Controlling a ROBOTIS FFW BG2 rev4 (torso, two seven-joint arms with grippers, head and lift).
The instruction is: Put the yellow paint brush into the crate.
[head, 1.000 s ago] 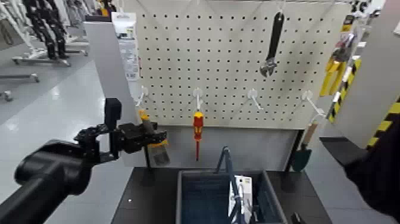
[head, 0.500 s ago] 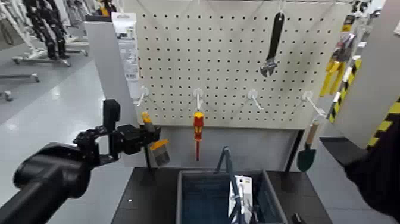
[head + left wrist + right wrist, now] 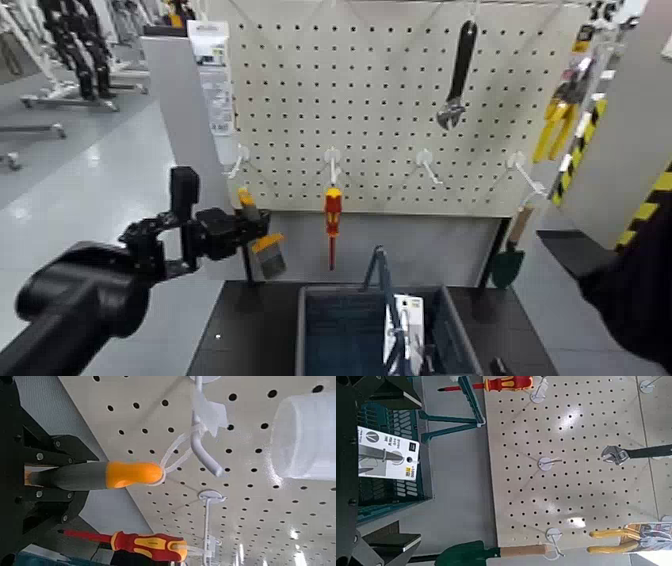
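Two arms belong to the rig, but only the left one is clearly seen in the head view. The left gripper (image 3: pixel 243 232) is raised in front of the lower left part of the pegboard (image 3: pixel 400 100) and is clenched on the yellow paint brush (image 3: pixel 258 240), whose grey bristles point downward beside the fingers. The brush is held above and to the left of the crate (image 3: pixel 372 332), well clear of its rim. A white packaged item (image 3: pixel 403 328) is seen standing inside the crate, and the dark folding handle (image 3: pixel 385 290) is tilted up over it. A red-and-yellow screwdriver (image 3: pixel 332 222) is hung from a white hook just right of the brush, an adjustable wrench (image 3: pixel 457 75) is hung higher up, and a green-bladed trowel (image 3: pixel 509 258) is hung at the board's lower right.

From the left wrist view, the orange and grey handle of the brush (image 3: pixel 95 475) is seen gripped between the dark fingers (image 3: pixel 47 455), its orange tip just beside a white hook (image 3: pixel 202 439). The screwdriver (image 3: pixel 143 543) is seen hanging nearby.

From the right wrist view, the crate (image 3: pixel 387 463), the packaged item (image 3: pixel 387 453), the trowel (image 3: pixel 498 552) and the wrench (image 3: pixel 641 452) are shown; the right gripper is open.
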